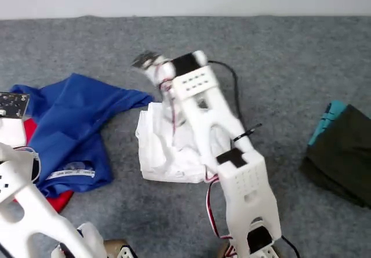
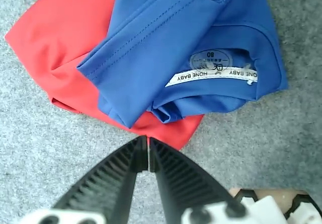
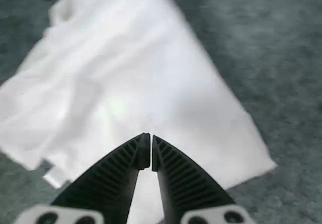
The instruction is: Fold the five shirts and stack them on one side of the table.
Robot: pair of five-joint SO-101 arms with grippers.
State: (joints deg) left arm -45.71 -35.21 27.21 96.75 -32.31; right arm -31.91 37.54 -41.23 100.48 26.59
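Observation:
A crumpled white shirt [image 1: 159, 151] lies mid-table, and in the right wrist view the white shirt [image 3: 131, 78] spreads below my right gripper [image 3: 150, 137], which is shut with nothing in it and held above the cloth. From above, the right gripper [image 1: 146, 61] is raised over the shirt. A blue shirt [image 1: 72, 122] lies at the left over a red shirt [image 1: 58, 201]. My left gripper [image 2: 148, 142] is shut and empty, hovering at the red shirt's [image 2: 55, 43] edge, close to the blue shirt's [image 2: 166, 43] collar label.
A folded dark shirt [image 1: 342, 156] on a teal one [image 1: 326, 122] sits at the right edge of the grey table [image 1: 278, 66]. The right arm's white body [image 1: 243, 182] rises from the front over the white shirt. The left arm [image 1: 23, 206] stands front left.

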